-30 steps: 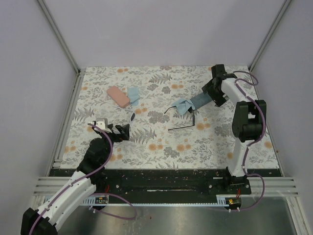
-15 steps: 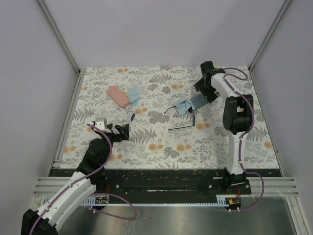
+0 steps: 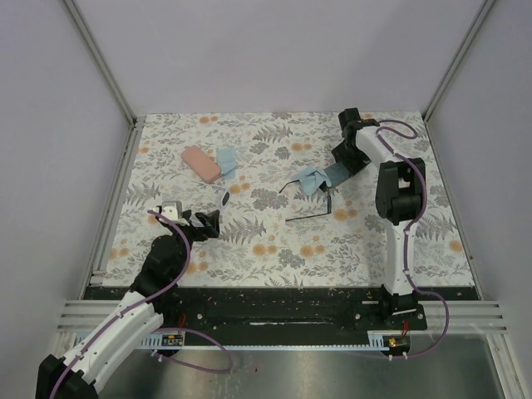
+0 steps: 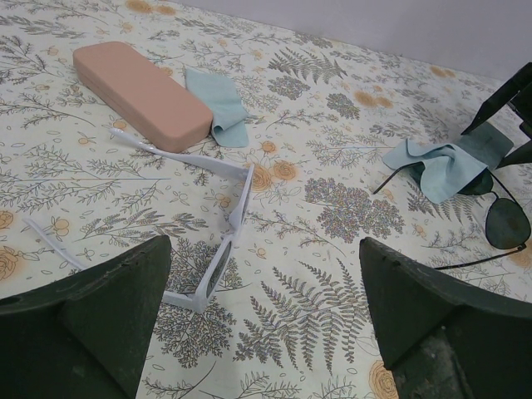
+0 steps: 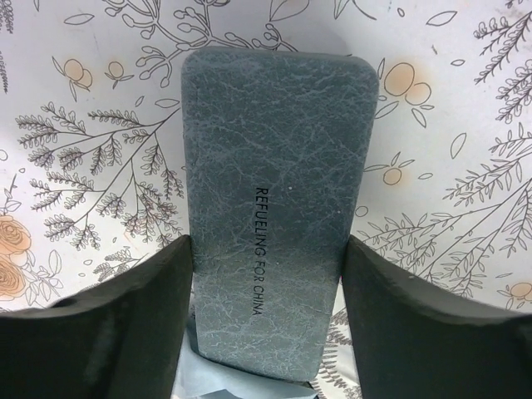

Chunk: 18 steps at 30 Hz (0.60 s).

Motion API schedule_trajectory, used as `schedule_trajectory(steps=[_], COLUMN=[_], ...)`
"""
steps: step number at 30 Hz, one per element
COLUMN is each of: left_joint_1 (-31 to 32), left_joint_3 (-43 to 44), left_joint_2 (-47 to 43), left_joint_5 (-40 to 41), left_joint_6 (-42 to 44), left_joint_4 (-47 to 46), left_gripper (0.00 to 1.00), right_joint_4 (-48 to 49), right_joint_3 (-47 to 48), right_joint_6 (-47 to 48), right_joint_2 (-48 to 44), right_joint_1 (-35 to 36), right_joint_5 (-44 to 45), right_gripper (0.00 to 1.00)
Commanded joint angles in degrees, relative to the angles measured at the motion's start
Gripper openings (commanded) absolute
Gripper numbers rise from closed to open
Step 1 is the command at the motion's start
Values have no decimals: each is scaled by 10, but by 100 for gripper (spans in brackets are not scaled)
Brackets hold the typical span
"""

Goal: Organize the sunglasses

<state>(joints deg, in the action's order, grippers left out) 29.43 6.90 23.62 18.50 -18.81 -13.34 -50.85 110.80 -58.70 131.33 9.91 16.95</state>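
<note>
Looks like a robot test cell in a lab. Plain pale walls (image 3: 274, 50) and aluminium rails (image 3: 98, 62) box in a table under a floral cloth (image 3: 266, 249). The left arm (image 3: 137, 295) and right arm (image 3: 399, 249) are bolted to a black base strip (image 3: 283, 307), with purple cables (image 3: 212, 366) running loose.

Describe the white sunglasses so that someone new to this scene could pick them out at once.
On the left half of the floral table, find the pink case. The white sunglasses lie unfolded just on the robot's side of it. Their white frame sets them apart from the thin black pair farther right.
</note>
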Motion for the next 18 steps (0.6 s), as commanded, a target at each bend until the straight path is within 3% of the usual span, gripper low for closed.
schedule_trajectory(steps=[1,5,12,18], left_joint_1=[0,0,0,1], left_joint_3=[0,0,0,7], left_joint_2=[-4,-2,-3,6], left_joint_5=[11,7,0,-4], left_joint_6=[4,4,4,5], left_joint_4=[-15,-18,-18,-16], left_gripper=[99,99,99,99], right_joint_4=[32,84,179,337], right_joint_3=[-32,-109,-188,-297], right_joint_6=[9,17,161,256], right_joint_2=[-59,-149,-278,-371], right_joint_1=[2,3,68,139], right_joint_5=[19,45,108,-30], right_gripper=[60,59,57,49])
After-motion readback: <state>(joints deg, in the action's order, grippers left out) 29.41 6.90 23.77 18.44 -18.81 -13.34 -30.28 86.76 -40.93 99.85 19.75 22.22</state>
